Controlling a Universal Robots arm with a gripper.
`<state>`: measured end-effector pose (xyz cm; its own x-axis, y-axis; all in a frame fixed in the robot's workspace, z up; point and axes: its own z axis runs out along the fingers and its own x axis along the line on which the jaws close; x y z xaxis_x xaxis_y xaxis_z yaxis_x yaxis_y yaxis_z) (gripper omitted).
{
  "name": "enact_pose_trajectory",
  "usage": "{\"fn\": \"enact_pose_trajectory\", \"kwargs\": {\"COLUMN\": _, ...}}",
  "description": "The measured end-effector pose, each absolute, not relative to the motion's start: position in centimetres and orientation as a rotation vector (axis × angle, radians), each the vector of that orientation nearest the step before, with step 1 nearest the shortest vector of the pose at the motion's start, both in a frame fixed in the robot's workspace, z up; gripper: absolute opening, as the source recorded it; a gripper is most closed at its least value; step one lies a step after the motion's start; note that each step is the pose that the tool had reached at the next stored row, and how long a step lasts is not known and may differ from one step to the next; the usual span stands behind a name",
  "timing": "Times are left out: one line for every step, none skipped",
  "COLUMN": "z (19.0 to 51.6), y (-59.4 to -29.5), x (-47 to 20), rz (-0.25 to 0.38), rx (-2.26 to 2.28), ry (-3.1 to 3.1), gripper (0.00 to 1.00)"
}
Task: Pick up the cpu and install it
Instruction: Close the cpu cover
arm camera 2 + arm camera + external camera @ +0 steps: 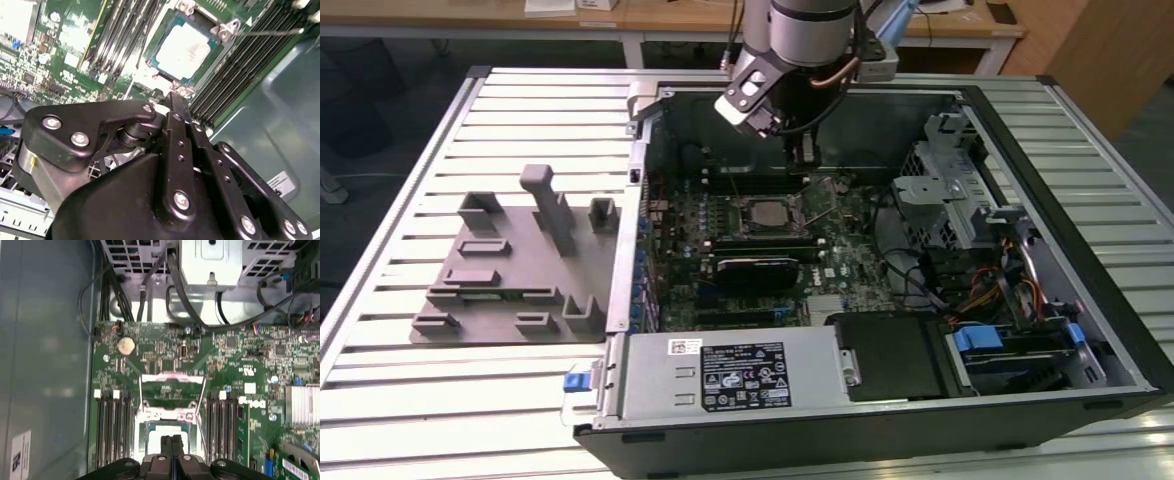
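A grey tray [507, 270] lies on the table [400, 150] at the exterior view's left. Rightward, in the computer case [881, 442], the cpu [184, 49] sits in its socket [170, 414], cover [172, 376] raised to admit it. The gripper [172, 446] hovers close by, fingers [166, 446] together, empty.

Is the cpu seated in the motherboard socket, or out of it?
In. In the second wrist view the cpu lies flat inside the socket frame on the motherboard, silvery top up, apart from the gripper.
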<state>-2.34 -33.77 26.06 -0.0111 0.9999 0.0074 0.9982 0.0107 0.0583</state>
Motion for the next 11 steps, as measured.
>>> {"fn": "enact_pose_trajectory", "kwargs": {"z": 26.1, "y": -33.8, "x": -2.2, "rz": 0.072, "rx": 2.184, "ry": 2.207, "gripper": 0.11}}
{"fn": "enact_pose_trajectory", "kwargs": {"z": 26.1, "y": -33.8, "x": -2.0, "rz": 0.072, "rx": 2.184, "ry": 2.207, "gripper": 0.11}}
{"fn": "enact_pose_trajectory", "kwargs": {"z": 26.1, "y": -33.8, "x": -1.5, "rz": 0.072, "rx": 2.184, "ry": 2.207, "gripper": 0.11}}
{"fn": "enact_pose_trajectory", "kwargs": {"z": 26.1, "y": -33.8, "x": -1.4, "rz": 0.072, "rx": 2.184, "ry": 2.207, "gripper": 0.11}}
{"fn": "enact_pose_trajectory", "kwargs": {"z": 26.1, "y": -33.8, "x": -1.3, "rz": 0.072, "rx": 2.184, "ry": 2.207, "gripper": 0.11}}
{"fn": "enact_pose_trajectory", "kwargs": {"z": 26.1, "y": -33.8, "x": -1.2, "rz": 0.072, "rx": 2.184, "ry": 2.207, "gripper": 0.11}}
{"fn": "enact_pose_trajectory", "kwargs": {"z": 26.1, "y": -33.8, "x": -1.1, "rz": 0.072, "rx": 2.184, "ry": 2.207, "gripper": 0.11}}
{"fn": "enact_pose_trajectory", "kwargs": {"z": 26.1, "y": -33.8, "x": -1.0, "rz": 0.072, "rx": 2.184, "ry": 2.207, "gripper": 0.11}}
{"fn": "enact_pose_trajectory", "kwargs": {"z": 26.1, "y": -33.8, "x": -1.0, "rz": 0.072, "rx": 2.184, "ry": 2.207, "gripper": 0.11}}
{"fn": "enact_pose_trajectory", "kwargs": {"z": 26.1, "y": -33.8, "x": -0.9, "rz": 0.072, "rx": 2.184, "ry": 2.207, "gripper": 0.11}}
{"fn": "enact_pose_trajectory", "kwargs": {"z": 26.1, "y": -33.8, "x": -0.7, "rz": 0.072, "rx": 2.184, "ry": 2.207, "gripper": 0.11}}
